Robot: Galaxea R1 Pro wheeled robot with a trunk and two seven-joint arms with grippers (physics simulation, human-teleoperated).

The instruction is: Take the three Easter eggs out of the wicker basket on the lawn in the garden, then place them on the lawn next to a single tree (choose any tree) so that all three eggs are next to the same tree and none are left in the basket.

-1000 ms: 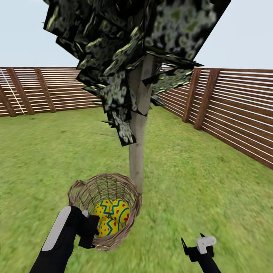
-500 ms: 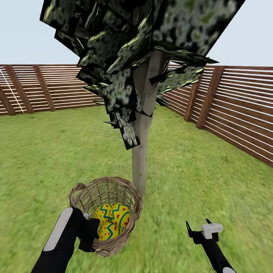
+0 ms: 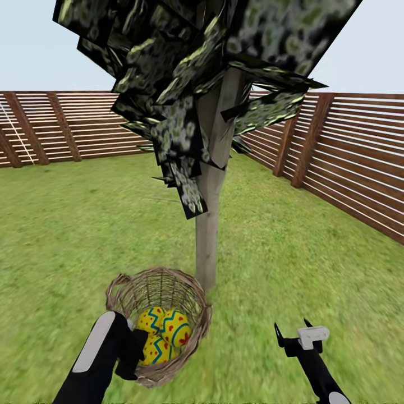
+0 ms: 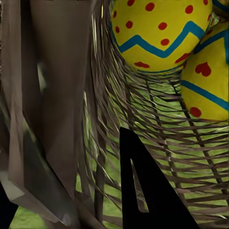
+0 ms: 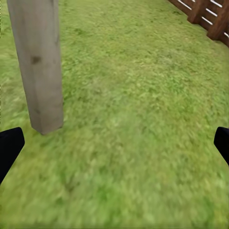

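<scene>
Around you spreads the wide flat lawn of mottled green grass (image 3: 314, 241), closed off by a brown horizontal-slat wooden fence (image 3: 359, 168) along the back and the right. Straight ahead stands the tree with a smooth grey-brown trunk (image 3: 209, 235) and dark angular foliage mottled pale green; your right wrist view has the foot of that trunk (image 5: 39, 67) planted in the grass (image 5: 143, 119). Just in front of the trunk's base, a little to its left, you have the small round brown wicker basket of open woven twigs (image 3: 185, 289), held by your left arm. Your left gripper (image 3: 130, 359) is pinched on the basket's near rim; the left wrist view looks along a dark finger (image 4: 143, 191) at the woven wall (image 4: 191, 143). All three bright yellow Easter eggs with blue zigzag bands and red dots (image 3: 165, 331) lie bunched together inside the basket, two of them (image 4: 157, 33) close up against the weave. Your right gripper (image 3: 292, 332) hovers over bare grass well to the right of the basket, fingers spread wide and holding nothing.
</scene>
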